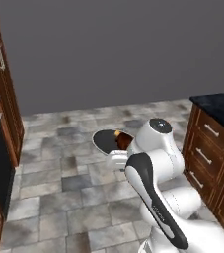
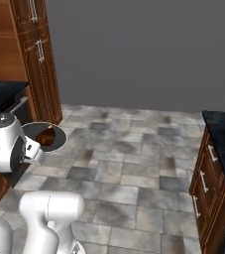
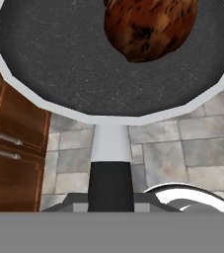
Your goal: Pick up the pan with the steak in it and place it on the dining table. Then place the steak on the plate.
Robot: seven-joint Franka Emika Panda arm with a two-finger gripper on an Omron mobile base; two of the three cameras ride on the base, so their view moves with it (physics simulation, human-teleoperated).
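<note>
The gripper [image 3: 111, 207] holds the pan [image 3: 84, 64] by its handle, aloft over the floor. The steak [image 3: 150, 27] sits near the far rim, so keep the pan level. The counter [image 1: 222, 111] lies far right.

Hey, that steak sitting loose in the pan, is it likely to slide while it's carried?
Probably: the steak lies unrestrained on the smooth dark inside of the pan, so a tilt might slide it. Its lumpy shape likely limits rolling, and the raised rim should catch it.
</note>
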